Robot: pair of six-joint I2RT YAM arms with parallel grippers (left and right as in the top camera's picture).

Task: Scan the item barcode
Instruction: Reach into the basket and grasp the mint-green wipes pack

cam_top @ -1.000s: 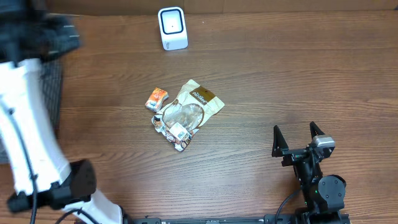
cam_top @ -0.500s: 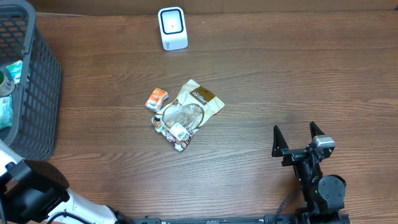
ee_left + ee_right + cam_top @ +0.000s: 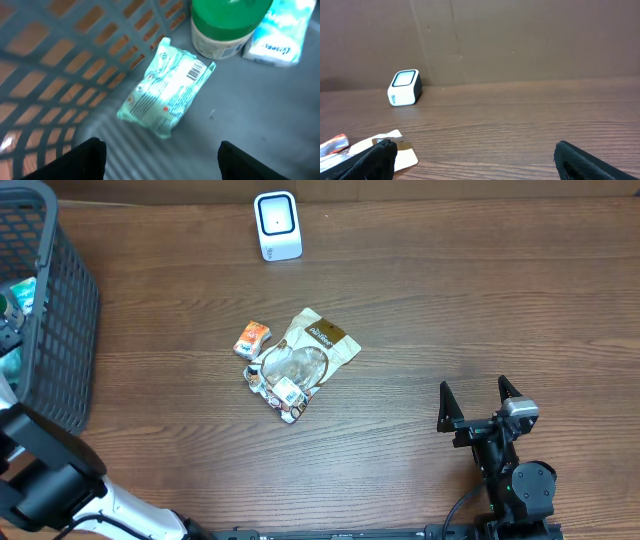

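A mint-green packet (image 3: 167,92) with a barcode (image 3: 194,73) on its upper face lies flat on the floor of the grey mesh basket (image 3: 60,55). My left gripper (image 3: 162,161) hovers open just short of it, with nothing between its fingers. The white scanner (image 3: 277,225) stands at the table's far edge and shows too in the right wrist view as the scanner (image 3: 404,87). My right gripper (image 3: 474,387) rests open and empty near the front right of the table.
A green-lidded jar (image 3: 227,25) and a blue-white tissue pack (image 3: 277,37) sit behind the packet in the basket (image 3: 65,300). A tan snack pouch (image 3: 318,340) and an orange packet (image 3: 252,338) lie mid-table. A brown wall (image 3: 520,40) backs the table.
The left arm, a large blur over the basket a second ago, has sunk to the lower left edge, uncovering the basket. The right arm has not moved.
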